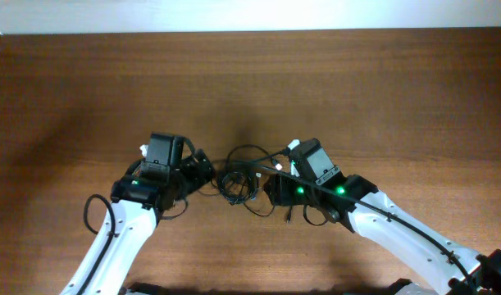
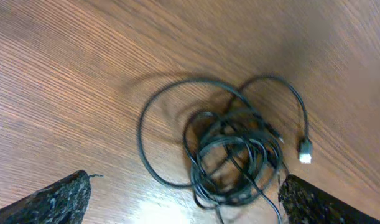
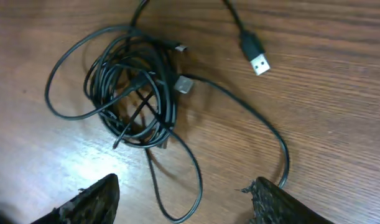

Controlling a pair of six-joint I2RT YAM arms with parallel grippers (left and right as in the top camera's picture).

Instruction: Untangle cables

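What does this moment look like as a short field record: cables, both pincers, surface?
cables: one knotted bundle with loose loops around it
USB plug: lies apart from the bundle
left pincer: open, holding nothing, bundle just ahead
right pincer: open, holding nothing
surface: wooden table, cables lying flat on it

Overhead, the cables [image 1: 240, 182] are too small to trace strand by strand, and both sides are tucked under the left gripper [image 1: 207, 170] and right gripper [image 1: 273, 187]. Wrist views: jaws cropped, only the tips showing. Left wrist view is soft. On the right wrist, the cord of the plug [image 3: 257, 55] runs off the far edge.
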